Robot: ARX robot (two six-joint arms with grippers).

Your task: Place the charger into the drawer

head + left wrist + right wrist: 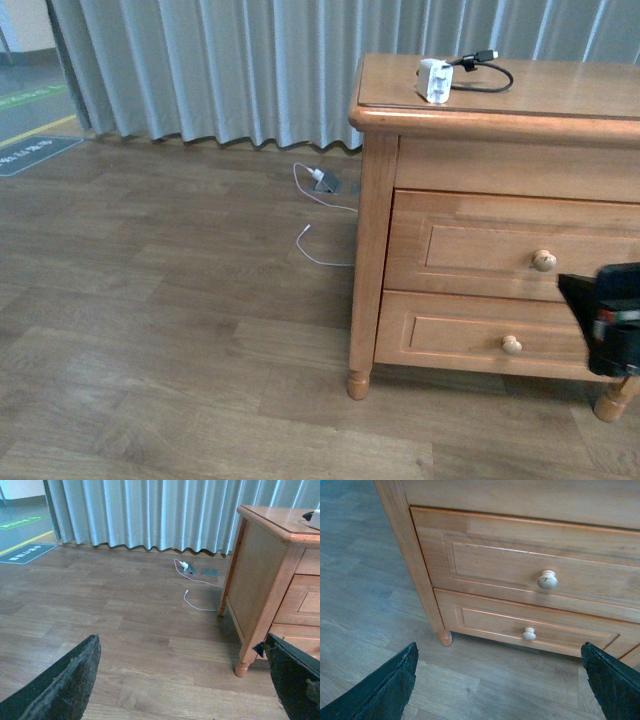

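One small white cube-shaped charger (434, 80) with a looped black cable sits on top of the honey-brown wooden cabinet (372, 250), near the front edge. Below it are two drawers, both closed: the taller upper drawer (470, 240) and a shallower lower drawer (450, 335), each with one round pale knob (two in all). A white plug with a white cable is plugged into a socket in the wood-plank floor (150, 300). The writing on the grey floor sign (30, 155) is too blurred to read. The left gripper (181, 645) and right gripper (500, 647) are both spread wide, holding nothing.
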